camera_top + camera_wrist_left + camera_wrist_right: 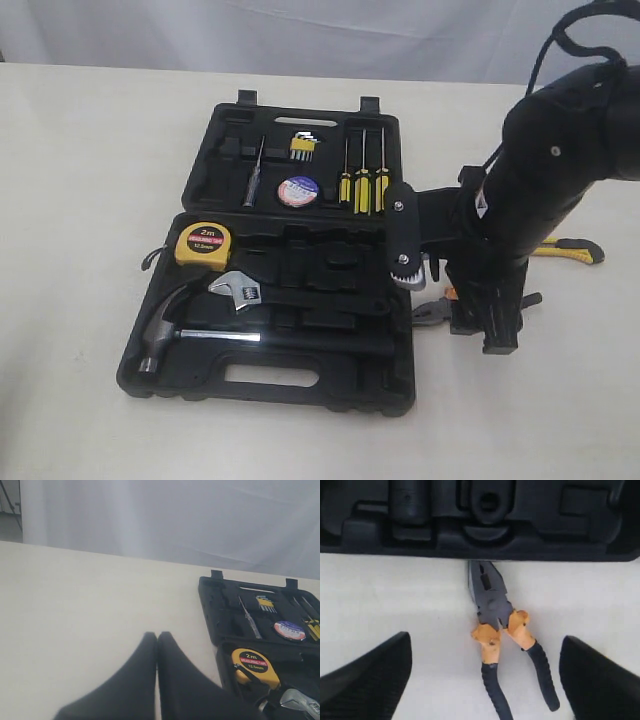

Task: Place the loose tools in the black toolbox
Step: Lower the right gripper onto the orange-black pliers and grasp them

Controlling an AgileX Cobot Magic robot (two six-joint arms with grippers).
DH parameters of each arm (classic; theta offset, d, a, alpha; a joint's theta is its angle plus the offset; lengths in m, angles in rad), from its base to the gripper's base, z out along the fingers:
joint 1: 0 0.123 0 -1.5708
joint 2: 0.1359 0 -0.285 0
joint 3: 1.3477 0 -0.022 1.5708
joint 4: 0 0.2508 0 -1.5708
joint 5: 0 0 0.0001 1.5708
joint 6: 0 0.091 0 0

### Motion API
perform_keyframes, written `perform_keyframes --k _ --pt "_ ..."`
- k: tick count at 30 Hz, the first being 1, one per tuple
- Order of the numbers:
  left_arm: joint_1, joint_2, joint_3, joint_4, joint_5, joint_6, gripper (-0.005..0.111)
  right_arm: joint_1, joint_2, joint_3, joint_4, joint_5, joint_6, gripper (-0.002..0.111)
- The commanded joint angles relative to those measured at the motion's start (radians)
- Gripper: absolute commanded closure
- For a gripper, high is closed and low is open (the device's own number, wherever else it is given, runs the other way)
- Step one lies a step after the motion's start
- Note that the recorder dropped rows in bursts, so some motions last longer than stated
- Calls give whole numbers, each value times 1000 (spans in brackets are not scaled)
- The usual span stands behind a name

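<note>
Orange-handled pliers (432, 312) mostly behind right arm (530, 200)

The yellow tape measure (255, 669), off to the side of the left tool (156, 636), reads "2m" and "12.5mm" on its round black label. The black tape roll's (289, 630) blue-white label is too blurred to read.

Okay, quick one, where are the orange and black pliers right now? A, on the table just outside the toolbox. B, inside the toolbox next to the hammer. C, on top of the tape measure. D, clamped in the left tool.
A: the right wrist view shows the pliers lying on the table, nose at the toolbox wall, with the right tool open on either side of them, not gripping.
</note>
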Motion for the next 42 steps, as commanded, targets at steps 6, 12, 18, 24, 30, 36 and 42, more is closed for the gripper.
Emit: perform_keyframes --k 6,12,18,24,30,36,42 --pt "-6 4 -5 1 1 0 107 0 125 0 -19 -53 -33 32" --pt "-6 4 -5 1 1 0 107 0 216 0 -67 -109 -31 32" --pt "-6 4 -5 1 1 0 107 0 257 0 -67 -166 -16 32" --pt "-6 4 -5 1 1 0 107 0 282 0 -54 -171 -12 43" --pt "-6 4 -5 1 1 0 107 0 284 0 -52 -129 -12 81" --pt "-6 4 -5 1 1 0 107 0 284 0 -52 -101 -12 102" --pt "-6 4 -5 1 1 0 107 0 284 0 -56 -101 -12 109"
